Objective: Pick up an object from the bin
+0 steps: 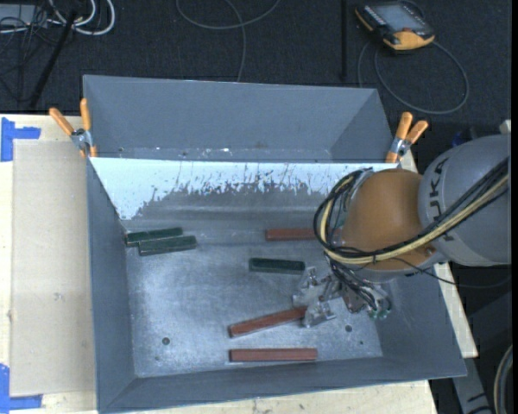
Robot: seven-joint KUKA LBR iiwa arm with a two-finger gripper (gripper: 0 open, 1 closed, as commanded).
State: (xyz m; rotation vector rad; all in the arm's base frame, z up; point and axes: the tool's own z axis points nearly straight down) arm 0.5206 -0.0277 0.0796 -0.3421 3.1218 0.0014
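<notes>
My gripper [315,304] is low in the bin's right part, its metal fingers at the right end of a reddish-brown bar [265,323] that lies slanted on the floor. The fingers touch or straddle that end; I cannot tell which. Just above the gripper lies a short dark green bar [276,266]. A second reddish-brown bar [273,354] lies flat near the front wall, below the slanted one.
Two dark green bars [160,241] lie side by side at the left. A third reddish-brown bar [289,234] lies near the back slope, partly behind the orange wrist cover and cables. The bin's centre-left floor is bare.
</notes>
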